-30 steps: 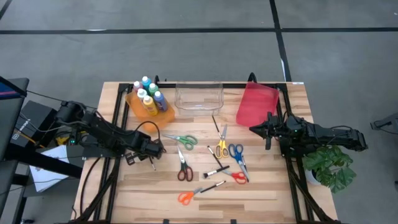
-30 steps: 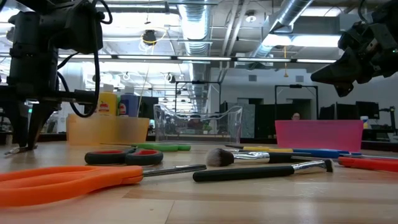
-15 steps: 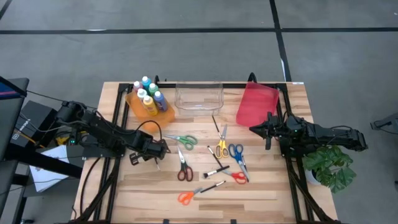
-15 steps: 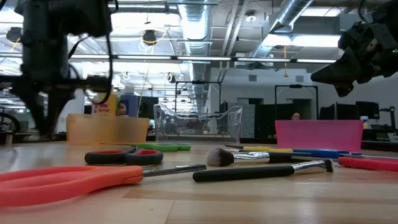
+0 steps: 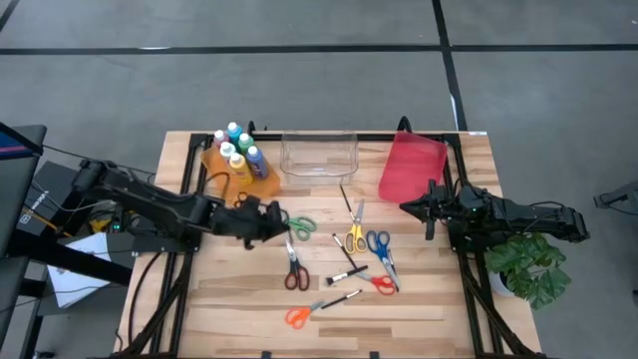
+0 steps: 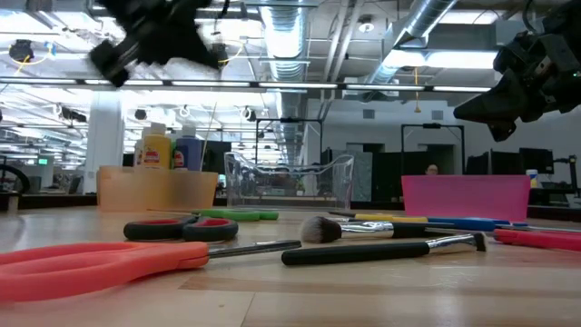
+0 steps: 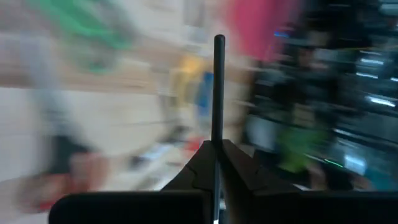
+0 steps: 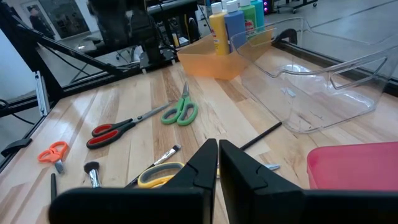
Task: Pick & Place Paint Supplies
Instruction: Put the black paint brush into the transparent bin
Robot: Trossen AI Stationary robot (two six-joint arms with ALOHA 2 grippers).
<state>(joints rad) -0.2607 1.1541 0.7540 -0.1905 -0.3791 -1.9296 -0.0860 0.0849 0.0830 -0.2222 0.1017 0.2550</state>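
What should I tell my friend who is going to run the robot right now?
Left gripper: shut on a thin dark paintbrush, held above the table near the green scissors.
Right gripper: shut, holding nothing, waiting by the red bin.
Done: the paint bottles stand in the orange bin.
Left: the clear bin and red bin look empty. On the table lie the green scissors, the red scissors, orange scissors, yellow scissors, blue scissors and several brushes, one being the fluffy brush.
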